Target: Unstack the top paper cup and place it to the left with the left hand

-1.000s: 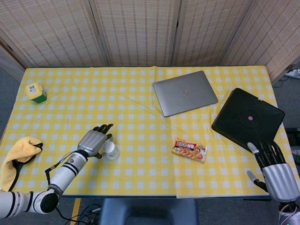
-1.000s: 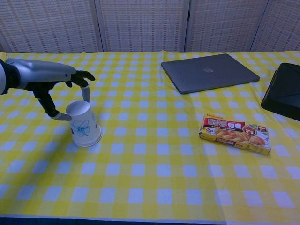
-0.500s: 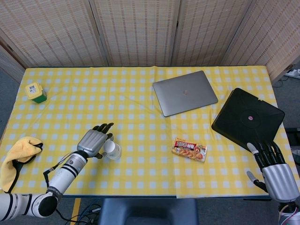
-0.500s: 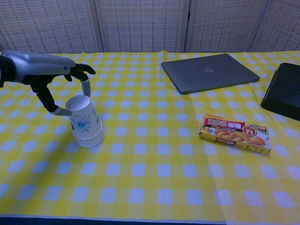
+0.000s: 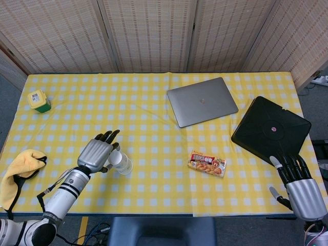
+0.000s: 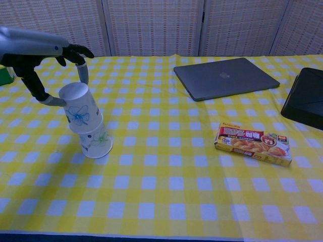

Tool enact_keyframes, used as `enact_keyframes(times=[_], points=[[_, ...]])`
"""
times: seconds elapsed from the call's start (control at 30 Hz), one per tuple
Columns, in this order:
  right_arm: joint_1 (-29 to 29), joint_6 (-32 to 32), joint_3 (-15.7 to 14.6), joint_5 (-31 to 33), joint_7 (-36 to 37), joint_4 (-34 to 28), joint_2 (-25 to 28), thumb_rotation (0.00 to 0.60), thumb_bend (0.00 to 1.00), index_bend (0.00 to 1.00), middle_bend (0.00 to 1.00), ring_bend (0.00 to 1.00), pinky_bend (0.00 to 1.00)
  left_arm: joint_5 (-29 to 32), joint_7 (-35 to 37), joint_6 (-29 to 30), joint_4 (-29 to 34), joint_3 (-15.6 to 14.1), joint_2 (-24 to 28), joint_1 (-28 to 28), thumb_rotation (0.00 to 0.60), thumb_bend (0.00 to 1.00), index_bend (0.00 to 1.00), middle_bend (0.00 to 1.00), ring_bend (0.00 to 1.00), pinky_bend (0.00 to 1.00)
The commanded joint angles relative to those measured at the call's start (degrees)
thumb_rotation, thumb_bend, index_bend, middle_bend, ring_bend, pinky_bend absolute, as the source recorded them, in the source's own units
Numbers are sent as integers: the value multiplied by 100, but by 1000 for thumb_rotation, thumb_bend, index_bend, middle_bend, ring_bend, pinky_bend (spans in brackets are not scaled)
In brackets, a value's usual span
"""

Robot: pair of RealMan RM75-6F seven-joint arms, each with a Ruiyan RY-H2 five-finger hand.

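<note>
Your left hand (image 6: 38, 58) has risen over the last second, and the top paper cup (image 6: 79, 109) has come up with it, pinched near its closed end between the thumb below and a fingertip above. The cup now sits tilted, its mouth only partly over the lower cup (image 6: 97, 142), which stays upside down on the tabletop (image 6: 166, 186). That means the separation is well begun but probably not finished: the two rims are clearly apart, but the upper one is only about halfway up the lower cup, so judge whether the lower cup is about to be dragged along before you carry on.

Taking the lower cup as your landmark, the ground to its left is checked yellow cloth, which is where the lifted cup should go. Further left of it, at the tabletop's edge, lies a yellow cloth (image 5: 20, 169), and far behind and to the left stands a small green-and-yellow container (image 5: 39, 100); neither crowds the spot just left of the cup. To its right lies a snack box (image 6: 253, 145), and behind that a closed laptop (image 6: 224, 77) and a black pad (image 5: 270, 129), all well apart.

Your right hand (image 5: 301, 185) hangs spread and empty off the front right of the tabletop, far from the lower cup.
</note>
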State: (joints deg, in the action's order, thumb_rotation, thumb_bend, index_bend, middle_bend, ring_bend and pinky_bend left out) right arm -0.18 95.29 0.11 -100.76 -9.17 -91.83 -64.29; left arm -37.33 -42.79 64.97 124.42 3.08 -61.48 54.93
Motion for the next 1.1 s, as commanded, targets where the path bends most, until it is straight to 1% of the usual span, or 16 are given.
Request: enact_keyframes(times=[0.03,0.13,0.27,0.37,0.5,0.73,1.1], points=[[1,-7,-7,-10,-21,0,-9,600,221,59,0,0,0,118,-149,238,357,25,278,-1,600,322,396,0,0,183],[5,-22,-9,-9,-51,1,-23,600,221,59,0,0,0,108,-130,331,550,11,481,-65,600,322,396,0,0,183],[17,-61,-7,4,-109,-3,-48,600,221,59,0,0,0,-27,-3,362,633,-64,745,-221,600,322,398,0,0,183],[25,-85,-6,8,-162,-8,-74,600,221,59,0,0,0,-171,205,287,578,-125,901,-371,600,322,401,0,0,183],[32,-114,-5,22,-216,-16,-100,600,220,59,0,0,0,-452,593,68,340,-223,964,-598,600,322,402,0,0,183],[55,-178,4,61,-284,-26,-127,600,221,59,0,0,0,-983,1197,-331,-297,-401,736,-955,600,322,405,0,0,183],[57,-201,-3,94,-276,-50,-125,600,221,59,0,0,0,-1596,1862,-735,-1238,-444,223,-1254,600,321,405,0,0,183]])
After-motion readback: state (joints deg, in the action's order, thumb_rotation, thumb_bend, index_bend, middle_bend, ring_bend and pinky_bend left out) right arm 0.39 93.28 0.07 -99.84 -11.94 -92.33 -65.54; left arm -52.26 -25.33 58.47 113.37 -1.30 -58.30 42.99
